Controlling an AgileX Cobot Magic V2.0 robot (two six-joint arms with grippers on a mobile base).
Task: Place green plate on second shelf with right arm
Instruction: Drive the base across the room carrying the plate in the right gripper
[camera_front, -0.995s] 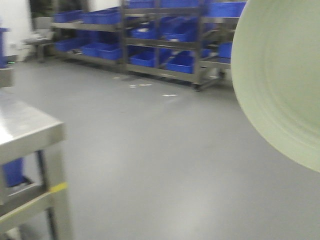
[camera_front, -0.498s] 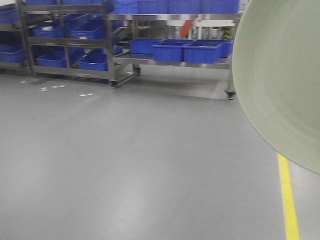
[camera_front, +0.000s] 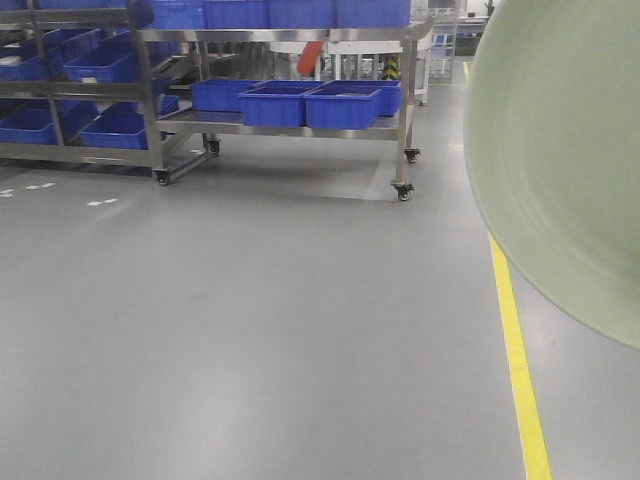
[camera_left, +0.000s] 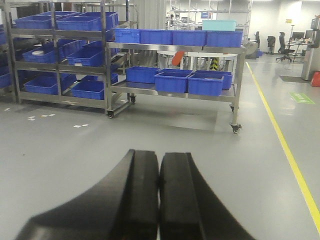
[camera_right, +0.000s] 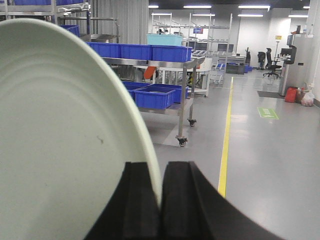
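The green plate (camera_front: 570, 160) fills the right side of the front view, held on edge with its ringed inside facing the camera. In the right wrist view the plate (camera_right: 60, 140) stands left of centre, and my right gripper (camera_right: 161, 167) is shut on its rim, one black finger on each face. My left gripper (camera_left: 159, 155) is shut with nothing between its fingers, hanging over grey floor. A wheeled steel rack (camera_front: 405, 90) with shelves of blue bins stands several metres ahead. I cannot tell which shelf is the second.
Taller steel racks (camera_front: 135, 75) with blue bins (camera_front: 345, 105) line the far left. A yellow floor line (camera_front: 515, 340) runs away on the right. Office chairs (camera_right: 270, 62) and a red container (camera_right: 291, 94) stand far off to the right.
The front view has swung right: the steel table at the left edge is gone, the racks slid left, and the yellow line came into view. The plate keeps its place in the view.
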